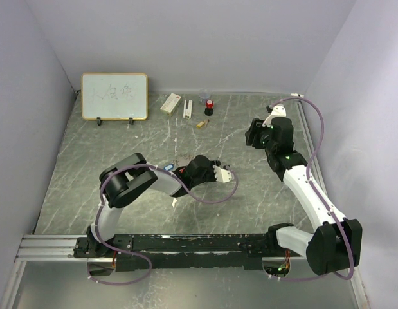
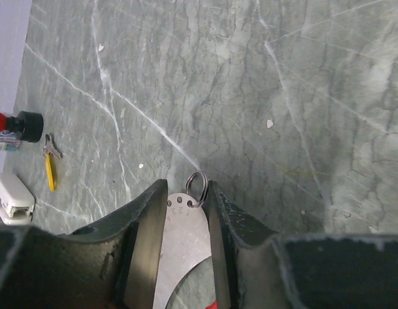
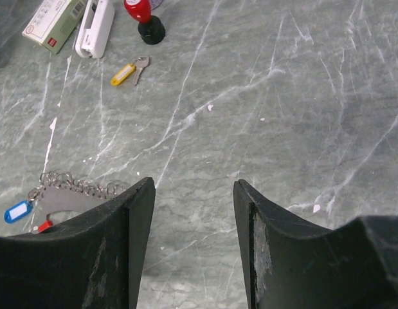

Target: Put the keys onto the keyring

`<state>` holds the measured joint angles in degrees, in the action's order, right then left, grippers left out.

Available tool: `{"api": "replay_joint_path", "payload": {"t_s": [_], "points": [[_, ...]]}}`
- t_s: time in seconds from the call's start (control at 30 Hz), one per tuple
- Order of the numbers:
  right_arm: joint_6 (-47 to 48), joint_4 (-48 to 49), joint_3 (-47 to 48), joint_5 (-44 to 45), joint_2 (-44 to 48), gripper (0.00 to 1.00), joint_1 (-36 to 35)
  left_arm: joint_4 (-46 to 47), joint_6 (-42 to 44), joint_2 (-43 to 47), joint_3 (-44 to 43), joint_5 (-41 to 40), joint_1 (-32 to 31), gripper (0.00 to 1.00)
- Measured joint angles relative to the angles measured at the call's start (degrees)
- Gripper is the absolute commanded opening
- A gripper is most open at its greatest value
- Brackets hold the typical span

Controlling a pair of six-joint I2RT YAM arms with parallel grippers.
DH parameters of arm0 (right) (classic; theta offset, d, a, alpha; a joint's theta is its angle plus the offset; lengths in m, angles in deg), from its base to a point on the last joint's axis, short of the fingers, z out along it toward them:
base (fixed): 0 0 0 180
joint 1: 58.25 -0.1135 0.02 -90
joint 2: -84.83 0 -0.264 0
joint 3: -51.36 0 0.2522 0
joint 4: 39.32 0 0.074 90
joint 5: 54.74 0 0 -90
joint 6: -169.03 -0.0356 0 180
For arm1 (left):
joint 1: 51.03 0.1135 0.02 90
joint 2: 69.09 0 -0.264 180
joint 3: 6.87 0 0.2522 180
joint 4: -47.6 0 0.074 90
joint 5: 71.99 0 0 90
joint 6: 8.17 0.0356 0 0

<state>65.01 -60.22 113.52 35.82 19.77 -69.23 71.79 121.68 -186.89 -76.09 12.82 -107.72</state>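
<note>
Keyring (image 2: 186, 238): flat grey metal plate (image 3: 63, 205) with a small split ring (image 2: 196, 188) at its tip; lies low over the marbled table (image 2: 282, 96), a silvery chain (image 3: 76, 182) alongside.
Left gripper (image 2: 186, 187): still open, closing around the plate's tip, the split ring protruding past the fingertips.
Right gripper (image 3: 193, 183): jaws apart, nothing between them, bare table beneath.
Blue key (image 3: 17, 211): at the chain's end, just beside the plate; attachment cannot be told.
Yellow key (image 3: 125, 72): loose, well apart from the plate, near the red-and-black cylinder (image 3: 144, 19).
</note>
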Motion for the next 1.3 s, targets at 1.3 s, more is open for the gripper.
{"api": "replay_joint_path", "payload": {"t_s": [1.3], "points": [[3.4,1.9,-1.9,-12.9,0.0,0.49,0.7,21.6,-32.5,24.1,19.1,39.9,21.5,0.07]]}}
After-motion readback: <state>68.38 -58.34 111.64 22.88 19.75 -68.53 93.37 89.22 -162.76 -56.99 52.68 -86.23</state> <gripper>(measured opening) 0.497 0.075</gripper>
